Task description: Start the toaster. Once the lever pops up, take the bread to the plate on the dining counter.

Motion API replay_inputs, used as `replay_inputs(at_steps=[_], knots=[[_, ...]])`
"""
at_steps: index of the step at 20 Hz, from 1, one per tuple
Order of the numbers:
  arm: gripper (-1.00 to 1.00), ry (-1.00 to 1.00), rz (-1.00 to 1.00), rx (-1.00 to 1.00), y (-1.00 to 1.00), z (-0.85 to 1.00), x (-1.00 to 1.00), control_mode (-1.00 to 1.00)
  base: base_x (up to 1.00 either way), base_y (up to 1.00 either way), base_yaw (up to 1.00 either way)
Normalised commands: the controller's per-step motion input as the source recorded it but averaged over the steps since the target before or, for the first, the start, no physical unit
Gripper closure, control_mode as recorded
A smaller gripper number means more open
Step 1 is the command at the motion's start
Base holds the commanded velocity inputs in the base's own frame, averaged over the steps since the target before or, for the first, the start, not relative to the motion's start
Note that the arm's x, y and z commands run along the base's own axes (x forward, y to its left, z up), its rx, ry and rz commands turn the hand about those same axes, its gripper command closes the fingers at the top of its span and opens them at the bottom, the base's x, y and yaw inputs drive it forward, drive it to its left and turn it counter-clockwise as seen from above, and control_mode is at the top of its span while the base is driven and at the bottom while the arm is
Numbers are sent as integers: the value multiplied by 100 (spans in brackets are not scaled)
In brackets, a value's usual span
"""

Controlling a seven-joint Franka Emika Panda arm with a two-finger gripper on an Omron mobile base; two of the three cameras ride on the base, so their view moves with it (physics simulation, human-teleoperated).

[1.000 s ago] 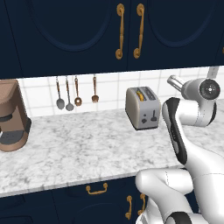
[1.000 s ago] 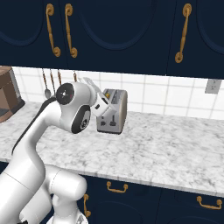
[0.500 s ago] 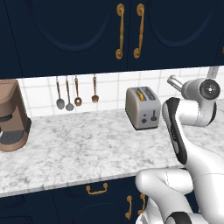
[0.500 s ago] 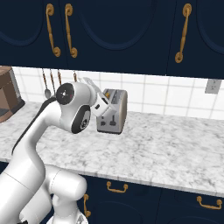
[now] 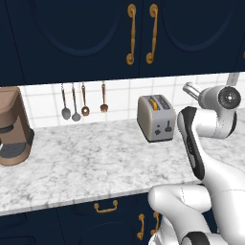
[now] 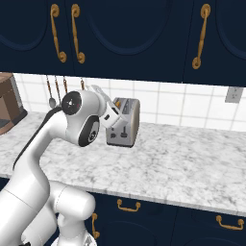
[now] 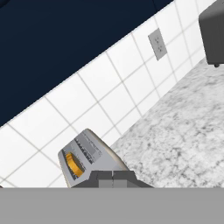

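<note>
A marbled bench (image 5: 86, 167) is running beneath navy cabinets (image 5: 72, 38), with a brown coffee machine (image 5: 13, 127) sitting at its left end. The grey toaster (image 5: 155, 117) is standing near the tiled wall — the bread (image 5: 152, 103) is sitting in a slot, the black lever (image 5: 169, 127) on its narrow face. The fingers (image 7: 113, 178) are pressed together, hovering in front of the toaster.

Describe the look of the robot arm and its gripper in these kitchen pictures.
The arm is glossy white with rounded, tubular links, black bands at the joints and a dark round cap on one joint. The gripper has two small dark grey, blocky finger tips. No cables are visible.
</note>
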Motion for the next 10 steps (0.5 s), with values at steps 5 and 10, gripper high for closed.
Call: replay_inputs(at_steps=[5, 10], knots=[[100, 0, 0, 0, 0, 0, 0, -100, 0, 0, 0], [100, 0, 0, 0, 0, 0, 0, -100, 0, 0, 0]])
